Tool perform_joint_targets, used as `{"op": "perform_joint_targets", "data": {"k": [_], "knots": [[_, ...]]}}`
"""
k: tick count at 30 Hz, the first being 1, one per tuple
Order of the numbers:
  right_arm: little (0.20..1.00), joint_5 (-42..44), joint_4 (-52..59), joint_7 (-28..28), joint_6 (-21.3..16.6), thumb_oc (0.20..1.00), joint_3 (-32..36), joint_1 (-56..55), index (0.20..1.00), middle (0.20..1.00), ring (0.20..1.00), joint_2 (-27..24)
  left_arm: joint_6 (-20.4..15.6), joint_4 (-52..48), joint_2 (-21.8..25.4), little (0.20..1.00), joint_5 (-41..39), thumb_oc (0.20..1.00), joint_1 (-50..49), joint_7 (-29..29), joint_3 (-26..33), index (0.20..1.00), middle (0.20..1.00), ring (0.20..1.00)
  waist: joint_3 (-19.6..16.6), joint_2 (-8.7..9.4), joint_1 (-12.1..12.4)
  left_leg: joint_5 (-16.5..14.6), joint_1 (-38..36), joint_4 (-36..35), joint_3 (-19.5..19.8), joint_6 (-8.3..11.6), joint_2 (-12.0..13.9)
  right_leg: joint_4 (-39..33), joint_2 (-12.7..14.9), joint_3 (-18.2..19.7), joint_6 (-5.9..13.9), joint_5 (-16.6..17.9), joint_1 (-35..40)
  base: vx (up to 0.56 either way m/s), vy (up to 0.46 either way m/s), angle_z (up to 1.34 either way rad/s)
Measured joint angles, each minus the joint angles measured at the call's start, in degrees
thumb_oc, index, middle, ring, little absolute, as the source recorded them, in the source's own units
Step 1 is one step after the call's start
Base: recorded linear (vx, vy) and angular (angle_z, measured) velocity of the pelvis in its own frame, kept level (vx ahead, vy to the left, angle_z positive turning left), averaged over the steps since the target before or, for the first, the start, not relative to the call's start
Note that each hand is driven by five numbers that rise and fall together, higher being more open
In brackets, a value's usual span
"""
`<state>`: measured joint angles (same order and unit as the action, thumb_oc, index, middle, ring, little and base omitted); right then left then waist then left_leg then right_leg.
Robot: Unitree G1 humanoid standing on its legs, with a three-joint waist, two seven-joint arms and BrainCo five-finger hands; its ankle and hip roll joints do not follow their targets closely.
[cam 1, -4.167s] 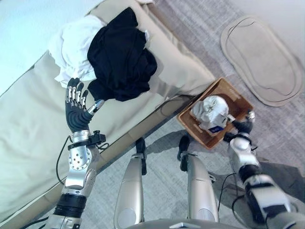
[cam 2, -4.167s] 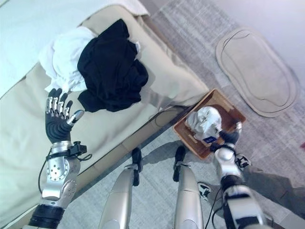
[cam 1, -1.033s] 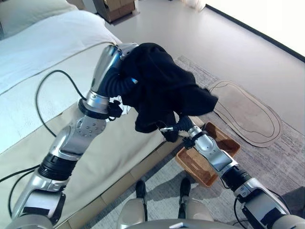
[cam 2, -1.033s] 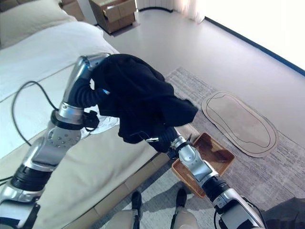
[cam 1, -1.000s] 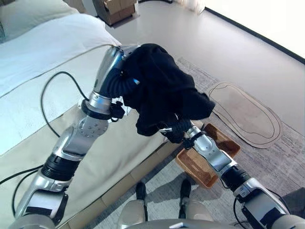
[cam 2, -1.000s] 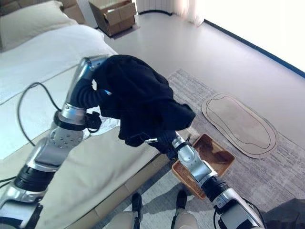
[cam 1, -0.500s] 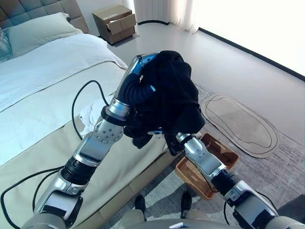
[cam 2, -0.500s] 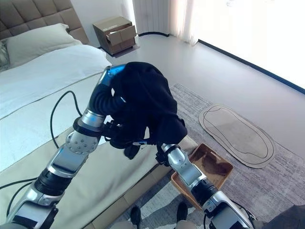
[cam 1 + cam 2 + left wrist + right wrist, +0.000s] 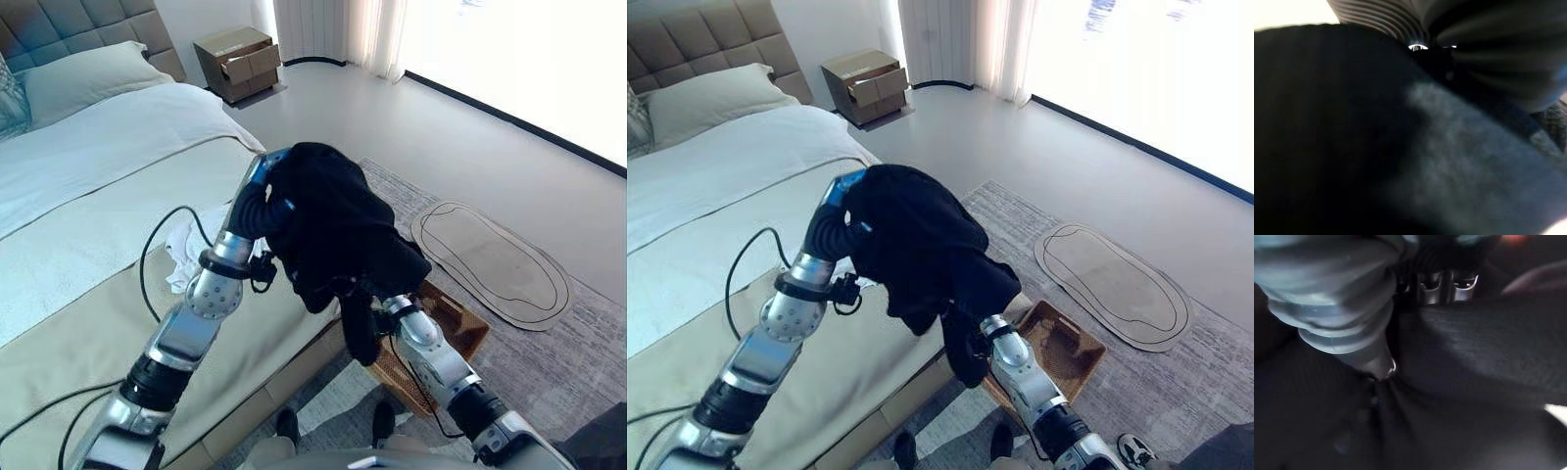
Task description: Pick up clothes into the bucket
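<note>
A crumpled black cloth garment [image 9: 338, 225] hangs raised above the edge of the beige-covered bed [image 9: 88, 294], draped over the left hand [image 9: 272, 171] and trailing down onto the right hand [image 9: 358, 318]. The left hand sits at the top of the bundle; its fingers are buried in the fabric, closed on the cloth. In the right wrist view the blue-grey ribbed cover and a row of silver fingers [image 9: 1442, 284] press against the black cloth; the thumb lies on the fabric, but a firm grip cannot be confirmed. A brown woven rectangular basket [image 9: 1068, 343] stands on the grey rug [image 9: 1176, 392] just beside the bed's corner, below and to the right of the garment. A white crumpled cloth [image 9: 186, 250] lies on the bed near the left forearm.
</note>
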<state>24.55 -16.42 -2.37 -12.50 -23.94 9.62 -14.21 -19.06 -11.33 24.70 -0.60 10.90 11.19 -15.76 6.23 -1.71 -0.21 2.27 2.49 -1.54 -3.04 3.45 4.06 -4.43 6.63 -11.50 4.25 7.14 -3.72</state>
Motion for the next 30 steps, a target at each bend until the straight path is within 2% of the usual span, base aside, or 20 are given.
{"op": "perform_joint_targets", "data": {"k": [2,3,7,8,12,17,23,27,30], "knots": [[0.200,2.3,-4.4,0.6,-1.4,0.200,2.5,-0.4,0.200,0.200,0.200,0.7,-0.3,4.9,-1.9,0.200,-2.6,0.200,-2.3,0.0,-0.1,0.200,0.200,0.200,-0.6,-0.02,0.1,0.0,0.0,0.0,0.1,0.00,0.0,0.0,0.1,0.0,0.14,-0.1,0.1,0.00,0.000,0.00],[0.200,6.6,-6.9,0.9,-1.3,0.200,5.4,-1.7,0.200,0.200,0.200,1.6,0.0,9.9,-2.6,0.200,-3.6,0.200,-4.3,0.1,-0.1,0.200,0.200,0.200,-0.8,-0.04,-0.1,0.0,0.0,-0.1,0.0,0.00,0.0,0.0,0.1,0.0,0.31,-0.3,-0.1,0.00,0.000,0.00],[0.200,11.4,-6.7,1.0,-3.3,0.200,7.6,-5.5,0.200,0.200,0.200,1.4,1.3,22.2,-2.8,0.200,-0.1,0.200,-6.3,1.3,-1.9,0.200,0.200,0.200,-0.8,-0.01,-0.6,0.3,0.0,-0.9,-0.1,-0.09,0.1,-0.1,0.0,0.0,0.43,-0.4,-0.5,0.00,-0.005,-0.01],[0.200,12.2,-6.3,1.0,-3.8,0.200,8.1,-6.2,0.200,0.200,0.200,1.1,1.3,26.1,-2.9,1.000,1.4,1.000,-6.0,1.4,-3.5,1.000,1.000,1.000,-0.8,0.05,-0.7,0.3,0.0,-1.0,-0.2,-0.12,0.1,-0.4,-0.1,0.1,0.50,-0.3,-0.4,0.00,0.000,0.00],[0.200,14.0,-5.6,0.6,-4.6,0.200,10.9,-7.6,0.200,0.200,0.200,1.1,2.5,29.1,-3.3,1.000,4.7,1.000,-6.6,0.2,-6.8,1.000,1.000,1.000,-0.8,0.06,-0.5,0.8,-0.3,-1.8,-0.4,-0.02,0.1,-0.7,-0.2,0.1,0.60,-0.3,-0.4,0.00,0.000,-0.01],[0.200,18.4,-4.3,0.6,-5.5,0.200,17.7,-9.3,0.200,0.200,0.200,1.8,1.9,28.5,-3.1,1.000,3.6,1.000,-9.0,-3.1,-5.3,1.000,1.000,1.000,-0.8,0.06,-0.5,0.9,-1.3,-2.9,-0.9,-0.01,0.1,-0.7,-0.2,0.3,0.85,-0.5,-0.1,0.01,-0.002,-0.04],[0.200,21.2,-4.2,-0.9,-7.6,0.200,28.3,-9.8,0.200,0.200,0.200,1.8,1.5,27.9,-1.1,1.000,-3.1,1.000,-16.0,-9.0,1.1,1.000,1.000,1.000,-0.8,0.00,-0.5,0.9,-1.9,-3.4,-1.5,-0.03,0.1,-0.7,-0.2,0.9,0.99,-0.7,-0.1,0.01,-0.001,-0.04],[0.200,21.1,-4.2,-3.1,-7.9,0.200,33.2,-10.0,0.200,0.200,0.200,1.7,1.1,27.7,-1.1,1.000,-7.4,1.000,-20.9,-10.6,6.4,1.000,1.000,1.000,-0.6,-0.19,-0.5,0.9,-1.3,-3.4,-1.5,0.00,0.1,-0.7,-0.2,1.0,1.07,-0.8,-0.6,0.00,0.000,0.00],[0.200,21.1,-4.1,-4.7,-9.8,0.200,37.2,-9.9,0.200,0.200,0.200,0.8,0.8,26.9,-1.7,1.000,-11.7,1.000,-24.3,-11.4,11.6,1.000,1.000,1.000,-0.4,-0.37,-0.3,0.9,-0.6,-3.4,-1.4,0.00,0.1,-0.7,-0.2,1.0,1.07,-0.8,-1.3,0.00,0.000,0.00]]}}
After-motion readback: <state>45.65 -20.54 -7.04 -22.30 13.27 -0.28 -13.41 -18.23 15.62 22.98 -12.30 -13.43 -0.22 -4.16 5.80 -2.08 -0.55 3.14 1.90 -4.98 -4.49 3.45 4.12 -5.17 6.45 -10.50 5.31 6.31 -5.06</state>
